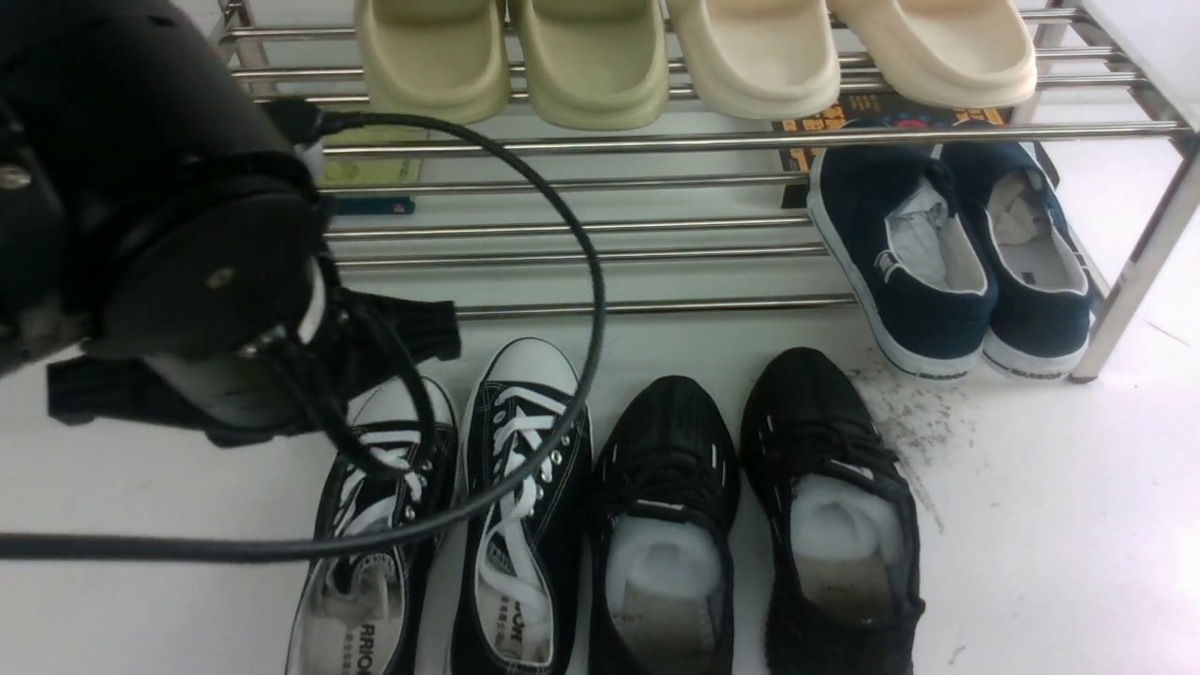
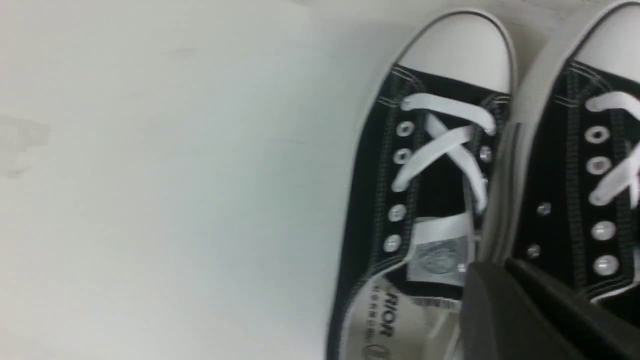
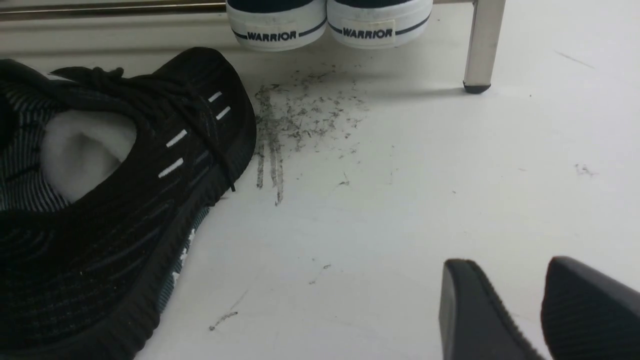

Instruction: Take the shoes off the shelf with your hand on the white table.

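Shoes [image 1: 525, 370] of black canvas, with white laces and white toe caps, stand side by side on the white worktop [image 1: 1031, 516]. They are in front of the shelf [image 1: 656, 142] and off its rods, toes pointing toward it. Just to their right sits a pair of all-black mesh sneakers [image 1: 666, 450], lined up the same way. Navy slip-ons [image 1: 900, 281] rest on the right end of the shelf's lower tier, and cream slides [image 1: 591, 66] fill the upper tier.

The bulky black left arm [image 1: 141, 187] hangs over the left-hand canvas shoe and hides part of its toe, while its cable [image 1: 591, 281] loops across both shoes. In the left wrist view the left pincer [image 2: 500, 280] shows as a dark shape low over the gap between the two shoes, near their collars. I cannot tell whether it is spread or pressed together, or whether it touches either shoe.

The right pincer [image 3: 515, 272] is spread and holds nothing, with bare worktop showing between its fingers. It sits to the right of the mesh sneakers, near a patch of dark scuff marks [image 3: 300, 110].
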You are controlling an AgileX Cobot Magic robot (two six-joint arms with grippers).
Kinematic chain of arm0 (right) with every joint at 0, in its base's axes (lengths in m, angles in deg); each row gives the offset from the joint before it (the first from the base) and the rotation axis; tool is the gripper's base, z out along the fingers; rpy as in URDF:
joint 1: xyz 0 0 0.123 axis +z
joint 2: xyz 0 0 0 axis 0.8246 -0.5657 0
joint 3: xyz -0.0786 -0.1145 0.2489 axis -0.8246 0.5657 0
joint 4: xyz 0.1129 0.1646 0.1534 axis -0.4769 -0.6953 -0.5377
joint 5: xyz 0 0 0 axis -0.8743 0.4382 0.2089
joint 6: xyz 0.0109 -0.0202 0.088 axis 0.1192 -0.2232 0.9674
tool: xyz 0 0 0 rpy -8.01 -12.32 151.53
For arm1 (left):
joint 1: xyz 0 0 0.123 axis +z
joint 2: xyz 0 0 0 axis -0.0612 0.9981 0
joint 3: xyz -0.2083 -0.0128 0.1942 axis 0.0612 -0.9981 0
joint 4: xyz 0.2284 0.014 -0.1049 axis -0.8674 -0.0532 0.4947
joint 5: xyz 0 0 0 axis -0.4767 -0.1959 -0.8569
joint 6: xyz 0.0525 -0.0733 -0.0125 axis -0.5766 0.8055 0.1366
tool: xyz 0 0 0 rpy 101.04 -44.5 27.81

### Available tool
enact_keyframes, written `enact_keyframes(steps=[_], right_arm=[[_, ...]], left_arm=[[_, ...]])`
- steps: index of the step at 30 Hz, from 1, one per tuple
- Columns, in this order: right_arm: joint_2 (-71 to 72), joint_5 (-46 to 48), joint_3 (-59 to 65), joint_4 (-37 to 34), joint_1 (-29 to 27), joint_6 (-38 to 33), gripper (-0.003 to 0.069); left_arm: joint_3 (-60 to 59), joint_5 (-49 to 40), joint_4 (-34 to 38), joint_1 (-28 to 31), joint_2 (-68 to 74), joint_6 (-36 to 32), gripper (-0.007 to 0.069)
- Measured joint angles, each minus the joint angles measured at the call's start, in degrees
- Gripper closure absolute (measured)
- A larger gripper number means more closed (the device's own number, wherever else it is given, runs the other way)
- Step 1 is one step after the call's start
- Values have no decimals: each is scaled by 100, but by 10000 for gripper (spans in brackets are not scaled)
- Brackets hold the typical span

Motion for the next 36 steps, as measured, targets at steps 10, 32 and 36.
enact_keyframes(steps=[10, 32, 36], right_arm=[[0, 0, 0, 0, 0, 0, 421], [0, 0, 0, 0, 0, 0, 421], [0, 0, 0, 0, 0, 0, 421]], left_arm=[[-1511, 927, 935, 78, -111, -309, 609], [-1746, 1501, -85, 78, 1412, 929, 203], [-1746, 1595, -164, 78, 1727, 975, 232]])
